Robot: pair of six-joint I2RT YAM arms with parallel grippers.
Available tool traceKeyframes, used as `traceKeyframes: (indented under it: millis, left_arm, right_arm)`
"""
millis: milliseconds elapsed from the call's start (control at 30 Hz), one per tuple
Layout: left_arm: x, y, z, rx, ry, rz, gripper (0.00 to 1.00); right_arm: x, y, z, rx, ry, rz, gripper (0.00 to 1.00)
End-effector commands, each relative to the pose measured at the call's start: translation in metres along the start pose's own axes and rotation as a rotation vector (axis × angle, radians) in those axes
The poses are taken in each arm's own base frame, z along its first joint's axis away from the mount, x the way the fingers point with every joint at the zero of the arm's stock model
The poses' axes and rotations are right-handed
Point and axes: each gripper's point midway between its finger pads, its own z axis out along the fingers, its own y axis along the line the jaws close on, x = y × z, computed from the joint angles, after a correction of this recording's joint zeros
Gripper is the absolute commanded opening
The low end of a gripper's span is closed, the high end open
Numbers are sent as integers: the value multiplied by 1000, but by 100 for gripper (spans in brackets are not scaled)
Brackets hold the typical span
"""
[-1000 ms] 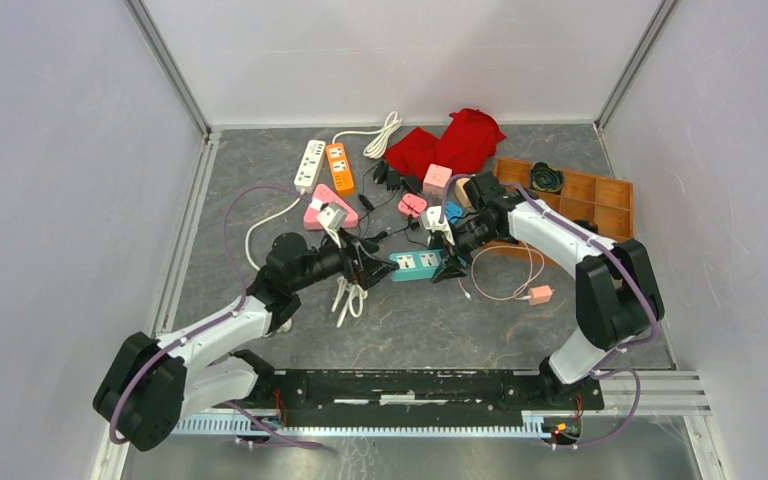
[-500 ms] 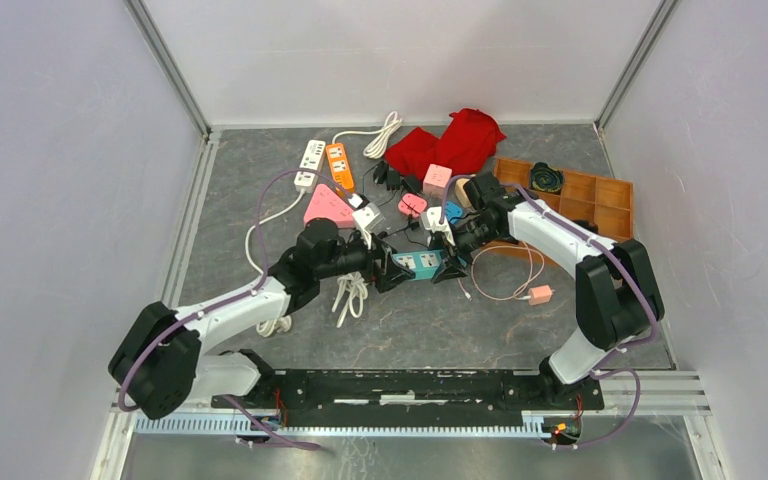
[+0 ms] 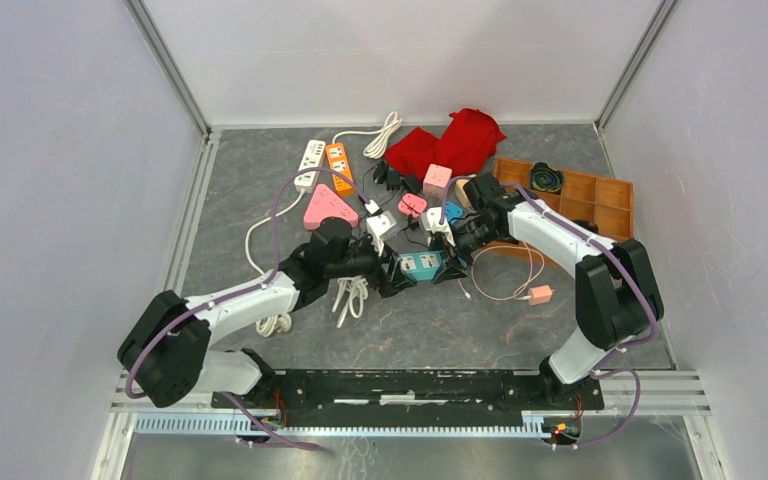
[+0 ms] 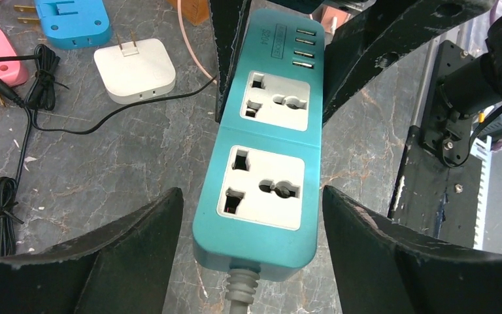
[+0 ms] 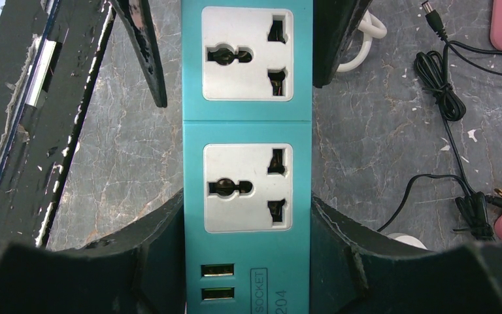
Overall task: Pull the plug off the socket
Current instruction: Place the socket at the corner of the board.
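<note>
Teal power strip [image 3: 422, 264] is held up over mid-bench [image 3: 520, 330], cable end to the left. At its right end, by the USB ports, the right jaws are clamped on it, pressed to both long sides. At the cable end the left jaws stand apart, straddling the strip. White plug [image 4: 134, 69] lies loose below it on the far side.

Teal power strip [image 4: 261, 163] w/ white socket faces, ctr frame. Dark grey table [image 3: 430, 320], marbled w/ pale veins. Red cloth [image 3: 450, 140] top ctr; orange strip [image 3: 339, 168] upper left.
</note>
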Motion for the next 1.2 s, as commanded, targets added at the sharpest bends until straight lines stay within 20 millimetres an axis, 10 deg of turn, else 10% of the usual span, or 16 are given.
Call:
traceKeyframes:
  millis: [0, 533, 633, 767, 867, 1167]
  left_arm:
    - [-12, 3, 6, -9, -13, 102, 83]
    - [-24, -2, 4, -2, -62, 174, 69]
    - [-25, -9, 4, 42, -70, 193, 53]
    - [-23, -17, 7, 103, -57, 208, 4]
    - [-21, -17, 8, 107, -46, 197, 2]
    - [-17, -15, 2, 81, -51, 213, 2]
  right_arm:
    - [-12, -2, -1, -14, -50, -39, 0]
    - [-12, -2, -2, -17, -52, -39, 0]
    - [-13, -2, -2, -18, -53, -40, 0]
    - [-13, -1, -1, -22, -54, -38, 0]
    - [-13, 0, -1, -24, -59, -36, 1]
    - [-15, 5, -1, -31, -75, -59, 55]
